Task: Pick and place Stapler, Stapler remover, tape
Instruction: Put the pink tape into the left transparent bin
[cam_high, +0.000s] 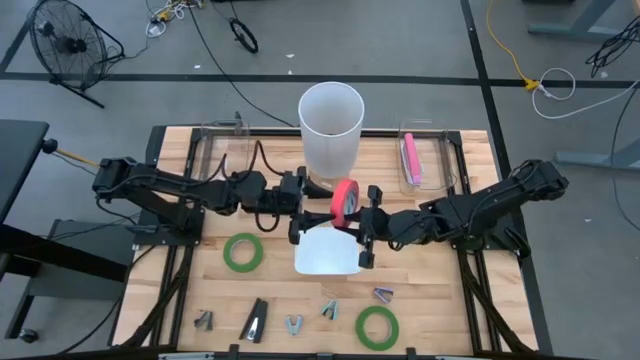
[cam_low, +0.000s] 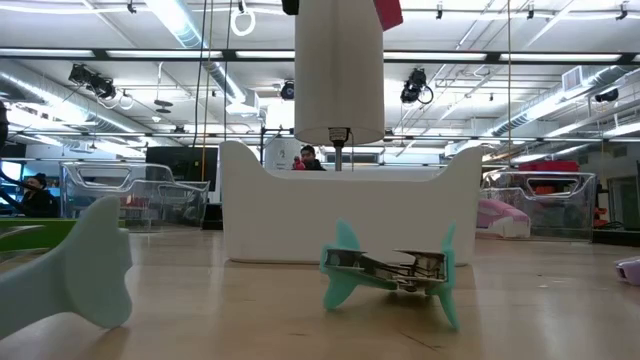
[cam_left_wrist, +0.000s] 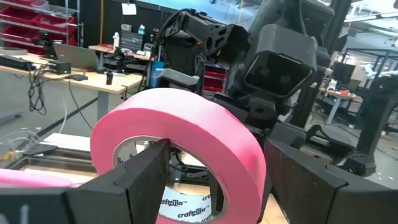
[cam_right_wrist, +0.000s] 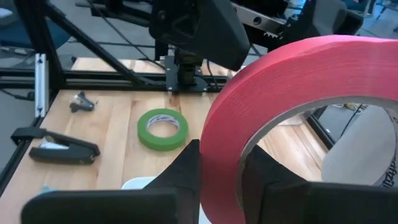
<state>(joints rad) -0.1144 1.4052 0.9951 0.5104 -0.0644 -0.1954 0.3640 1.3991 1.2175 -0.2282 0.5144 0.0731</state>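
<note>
A red tape roll (cam_high: 345, 203) stands on edge in the air above the white tray (cam_high: 328, 255), between my two grippers. My right gripper (cam_high: 362, 212) is shut on it. My left gripper (cam_high: 325, 205) is open: in the left wrist view one finger (cam_left_wrist: 149, 180) stands inside the roll's hole with a gap to the core, and the other (cam_left_wrist: 298, 180) stands just outside the wall. A black stapler (cam_high: 256, 320) and several staple removers (cam_high: 329, 309) lie near the table's near edge. My right gripper pinches the roll's wall (cam_right_wrist: 221, 143), one finger (cam_right_wrist: 270, 177) inside the hole and one (cam_right_wrist: 186, 171) outside. The fingers come about level from the table's right. The roll is lifted clear, on edge. Whether my left gripper's outer finger touches the roll, I cannot tell.
A tall white cup (cam_high: 330, 125) stands behind the tray. Two green tape rolls (cam_high: 242, 252) (cam_high: 376, 326) lie flat on the table. A clear box at the far right holds a pink thing (cam_high: 410, 160). A teal staple remover (cam_low: 390, 270) lies before the tray.
</note>
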